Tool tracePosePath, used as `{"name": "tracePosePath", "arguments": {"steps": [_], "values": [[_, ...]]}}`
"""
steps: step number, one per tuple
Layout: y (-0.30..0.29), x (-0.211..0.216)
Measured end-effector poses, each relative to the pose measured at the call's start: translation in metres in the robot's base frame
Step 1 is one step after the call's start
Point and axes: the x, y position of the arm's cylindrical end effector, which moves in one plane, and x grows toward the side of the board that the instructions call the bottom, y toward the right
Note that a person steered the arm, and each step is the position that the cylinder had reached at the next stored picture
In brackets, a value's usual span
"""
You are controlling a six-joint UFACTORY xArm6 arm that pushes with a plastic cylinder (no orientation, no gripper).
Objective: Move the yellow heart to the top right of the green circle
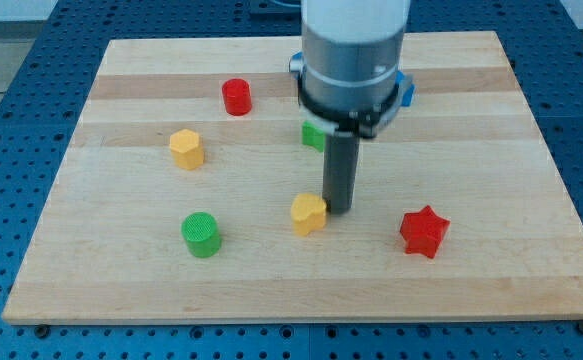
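Observation:
The yellow heart [308, 213] lies near the middle of the wooden board [121, 270], a little below centre. The green circle [201, 235] stands to its left and slightly lower. My tip [337, 208] rests at the heart's right side, touching or almost touching it. The rod rises from there to the arm's grey end, which hides part of the board behind it.
A yellow hexagon [186, 148] lies at upper left and a red cylinder [236, 97] above it. A green block [314, 135] is partly hidden behind the rod. A blue block [406, 92] peeks from behind the arm. A red star [423, 231] lies at lower right.

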Motion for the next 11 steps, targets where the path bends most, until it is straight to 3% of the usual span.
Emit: {"name": "tracePosePath", "arguments": {"steps": [3, 4, 9, 11], "values": [[-0.067, 0.062], [-0.087, 0.044], [-0.077, 0.007], [-0.01, 0.011]]}}
